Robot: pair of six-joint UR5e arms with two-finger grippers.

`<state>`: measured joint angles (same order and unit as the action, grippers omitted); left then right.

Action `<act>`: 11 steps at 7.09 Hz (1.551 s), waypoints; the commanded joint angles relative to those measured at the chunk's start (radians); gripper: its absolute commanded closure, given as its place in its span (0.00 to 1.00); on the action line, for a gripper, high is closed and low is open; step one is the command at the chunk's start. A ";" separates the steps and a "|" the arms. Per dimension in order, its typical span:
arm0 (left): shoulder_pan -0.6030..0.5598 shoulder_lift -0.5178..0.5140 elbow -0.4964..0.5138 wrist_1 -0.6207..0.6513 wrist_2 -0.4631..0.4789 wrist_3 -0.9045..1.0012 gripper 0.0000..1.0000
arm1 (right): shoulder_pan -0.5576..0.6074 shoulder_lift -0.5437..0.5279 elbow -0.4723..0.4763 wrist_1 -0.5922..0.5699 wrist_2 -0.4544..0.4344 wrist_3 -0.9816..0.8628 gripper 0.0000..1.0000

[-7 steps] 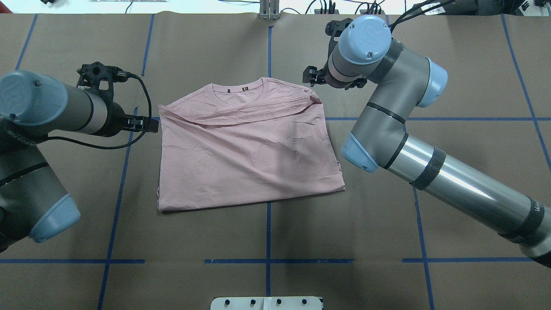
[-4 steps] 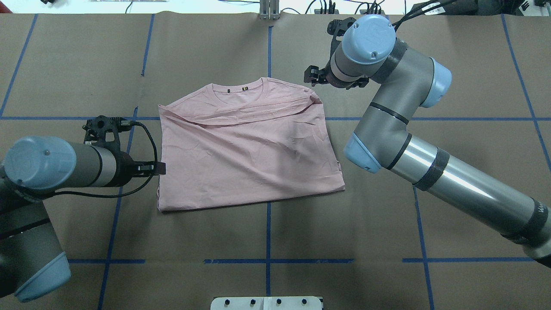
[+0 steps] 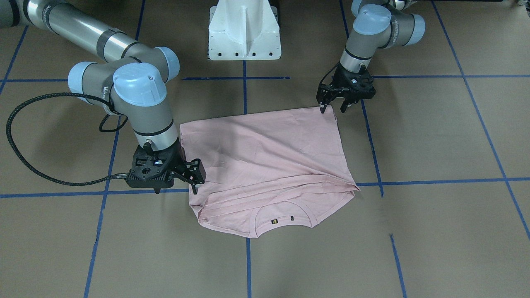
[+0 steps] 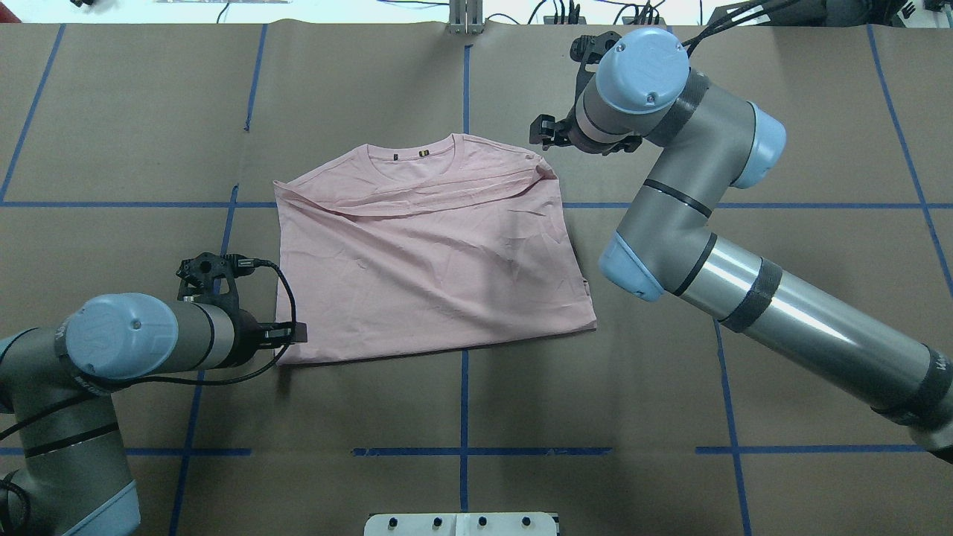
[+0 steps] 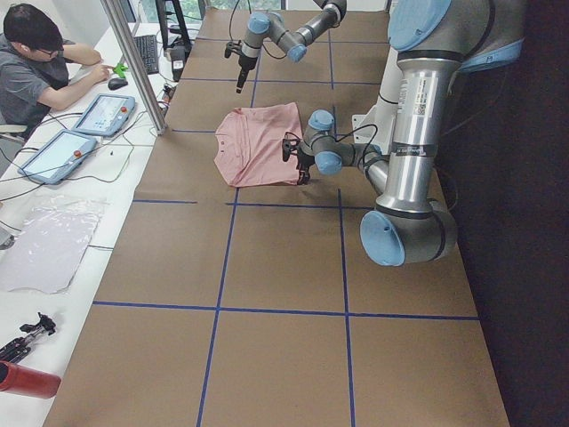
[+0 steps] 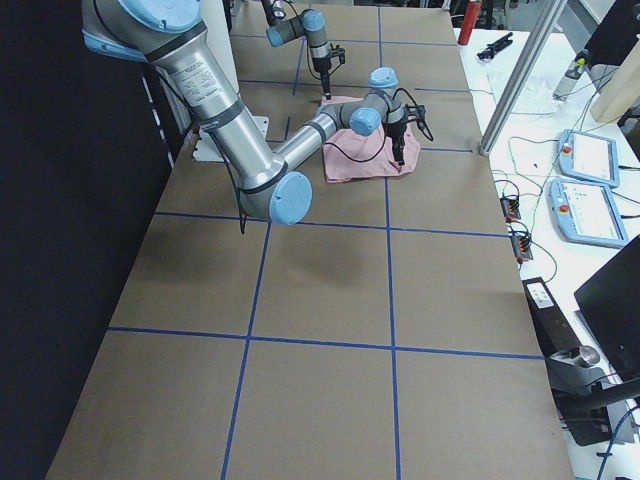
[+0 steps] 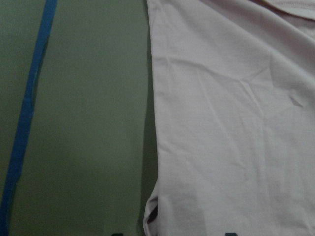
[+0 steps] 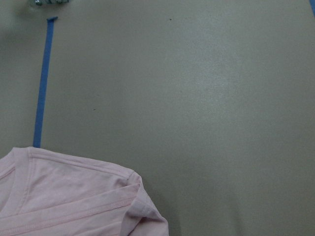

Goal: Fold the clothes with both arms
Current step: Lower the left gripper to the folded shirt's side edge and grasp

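The pale pink T-shirt [image 4: 432, 253] lies flat, sleeves tucked in, collar [image 4: 417, 158] on the far side; it also shows in the front view [image 3: 269, 157]. My left gripper [image 4: 296, 335] hangs open just over the shirt's near left corner, one fingertip [image 3: 322, 108] above the hem edge. The left wrist view shows the shirt's left edge [image 7: 231, 123] and two dark tips far apart at the bottom. My right gripper [image 3: 176, 189] hovers beside the far right shoulder fold [image 8: 138, 196] and looks open, holding nothing.
Brown paper with blue tape lines [image 4: 463, 450] covers the table. The white pedestal base [image 3: 244, 29] stands on the robot's side. Beyond the far edge a person [image 5: 36, 62] sits at a bench with tablets [image 5: 98, 116] and a metal post [image 5: 133, 62].
My left gripper has travelled along the shirt's left edge from the shoulder down to the near hem corner. The right arm has only shifted slightly. The shirt has not moved.
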<state>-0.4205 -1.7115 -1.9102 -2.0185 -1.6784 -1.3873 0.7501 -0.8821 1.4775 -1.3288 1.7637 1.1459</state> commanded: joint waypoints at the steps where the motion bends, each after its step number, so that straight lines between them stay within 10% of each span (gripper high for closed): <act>1: 0.031 -0.003 0.000 0.000 0.000 -0.022 0.36 | 0.000 -0.021 0.024 -0.001 0.000 0.000 0.00; 3: 0.039 -0.017 0.000 0.003 0.002 -0.036 0.62 | 0.000 -0.025 0.029 -0.001 -0.001 0.002 0.00; 11: 0.034 -0.002 0.005 0.012 -0.006 -0.021 0.60 | 0.000 -0.025 0.029 0.000 0.002 0.000 0.00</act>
<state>-0.3861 -1.7151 -1.9075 -2.0100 -1.6842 -1.4089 0.7501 -0.9066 1.5063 -1.3285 1.7656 1.1452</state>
